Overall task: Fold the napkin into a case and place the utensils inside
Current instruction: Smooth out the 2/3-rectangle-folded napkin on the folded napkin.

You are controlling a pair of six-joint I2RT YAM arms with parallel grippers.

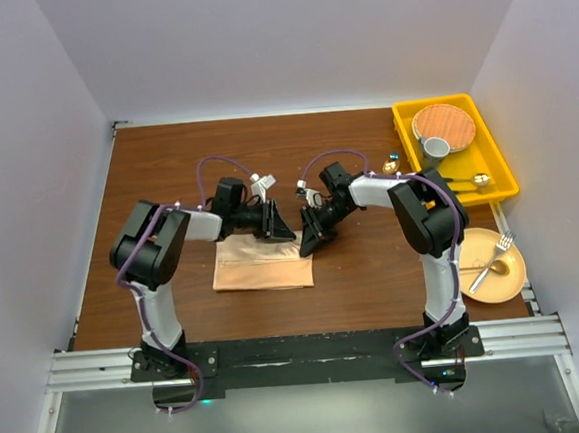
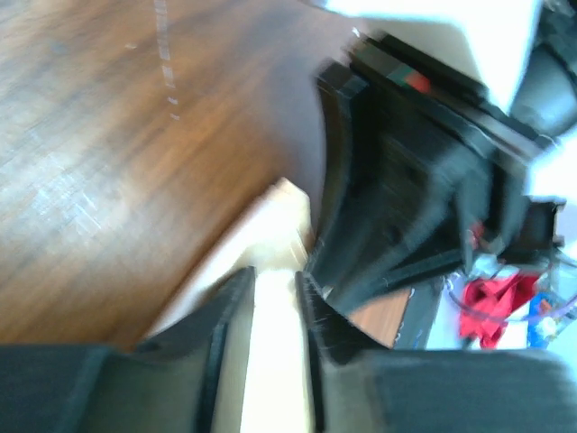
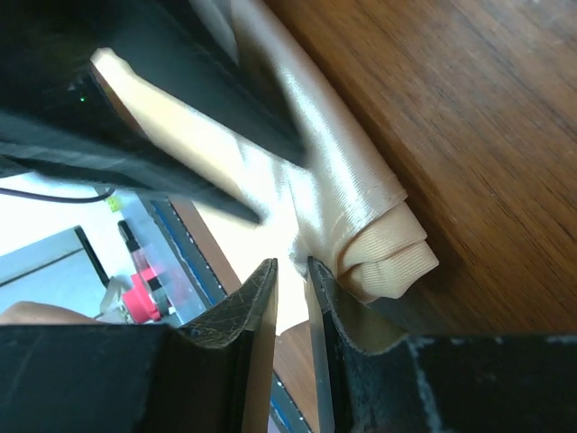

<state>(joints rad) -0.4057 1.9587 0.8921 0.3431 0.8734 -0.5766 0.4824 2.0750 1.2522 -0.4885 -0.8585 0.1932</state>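
The square peach-orange satin napkin [image 1: 261, 267] is shown folded into a layered rectangle, lying flat on the brown wooden table [image 1: 165, 166] well to the left of the yellow plastic tray [image 1: 400, 128] and nearer the arm bases than it. In the right wrist view the napkin [image 3: 343, 180] is seen as stacked rounded folds, with one corner puckered and drawn up into the right gripper [image 3: 290, 266]. Its fingers are part open around that cloth.

In the blurred left wrist view the napkin [image 2: 270, 225] fills the narrow gap of the left gripper [image 2: 273, 280]. It cannot be told whether the cloth is pinched there or only lies beneath. From above, the left gripper [image 1: 278, 224] is placed at the napkin's far edge and the right gripper [image 1: 314, 237] at the corner nearest the tray, the two grippers just beside each other.

A silver fork [image 1: 501, 247] and a gold spoon [image 1: 487, 274] are laid on a round pale yellow plate [image 1: 511, 284], on the near side of the tray. A small utensil with a blue part [image 1: 392, 158] is seen just beside the tray's left wall. Inside the tray are held a round wood-toned plate [image 1: 443, 124], a white cup [image 1: 435, 147] and another gold spoon [image 1: 472, 179].
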